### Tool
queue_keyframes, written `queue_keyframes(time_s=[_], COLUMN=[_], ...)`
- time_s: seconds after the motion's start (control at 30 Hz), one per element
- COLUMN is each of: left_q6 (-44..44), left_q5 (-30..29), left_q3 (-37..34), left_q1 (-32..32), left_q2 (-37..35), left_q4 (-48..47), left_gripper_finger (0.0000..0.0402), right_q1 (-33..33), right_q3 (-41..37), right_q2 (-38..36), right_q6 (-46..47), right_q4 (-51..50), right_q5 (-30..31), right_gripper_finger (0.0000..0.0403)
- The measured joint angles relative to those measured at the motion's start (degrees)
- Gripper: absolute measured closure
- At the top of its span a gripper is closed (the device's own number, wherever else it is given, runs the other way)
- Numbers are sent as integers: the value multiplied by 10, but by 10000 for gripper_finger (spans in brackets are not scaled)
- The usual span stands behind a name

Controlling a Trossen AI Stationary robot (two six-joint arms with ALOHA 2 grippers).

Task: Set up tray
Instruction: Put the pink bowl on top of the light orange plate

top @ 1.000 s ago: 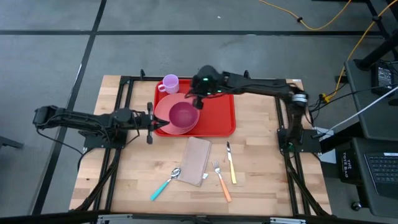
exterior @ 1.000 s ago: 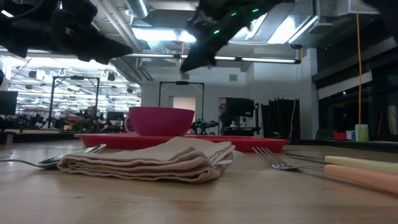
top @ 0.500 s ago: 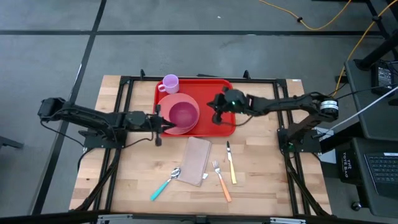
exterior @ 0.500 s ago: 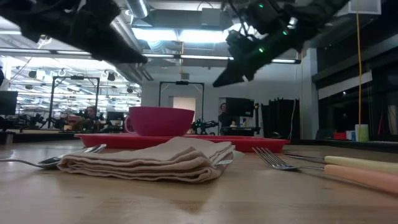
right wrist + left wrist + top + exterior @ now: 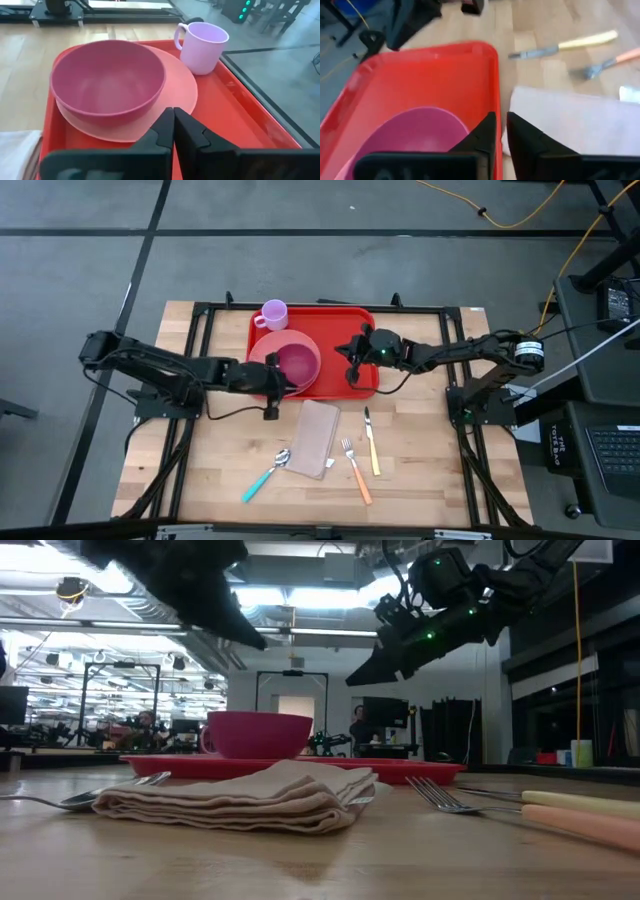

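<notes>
The red tray (image 5: 345, 320) lies on the wooden table, toward its far side. On it a pink plate (image 5: 262, 352) carries a magenta bowl (image 5: 295, 364), and a lilac mug (image 5: 273, 314) stands at the tray's far left corner. My left gripper (image 5: 285, 387) hovers over the tray's near rim beside the bowl, its fingers a narrow gap apart (image 5: 502, 117). My right gripper (image 5: 346, 362) hangs shut (image 5: 173, 111) above the tray's right half, pointing at the bowl. In the low view both grippers (image 5: 262, 643) (image 5: 350, 680) are well above the bowl (image 5: 258, 734).
Near of the tray lie a folded beige napkin (image 5: 315, 438), a teal-handled spoon (image 5: 264, 476), an orange-handled fork (image 5: 355, 470) and a yellow-handled knife (image 5: 371, 442). A black frame (image 5: 200, 310) borders the table. Bare wood lies to the tray's right and left.
My left gripper has moved toward the table's right, from beside the tray's left edge to over its near rim by the bowl. My right gripper has swung from near the mug toward the right and near side, and dropped a little. Tray and dishes stayed put.
</notes>
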Motion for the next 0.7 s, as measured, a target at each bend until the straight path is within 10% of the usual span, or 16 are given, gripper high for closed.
queue_keyframes(time_s=[0.7], left_q6=[-34], left_q5=[-32], left_q3=[116], left_q1=[35], left_q2=[143], left_q4=[-247], left_gripper_finger=[243], right_q1=[0], right_q3=[-3], right_q2=[1], right_q6=[-7], right_q4=[-7], right_q5=[-2], right_gripper_finger=[389])
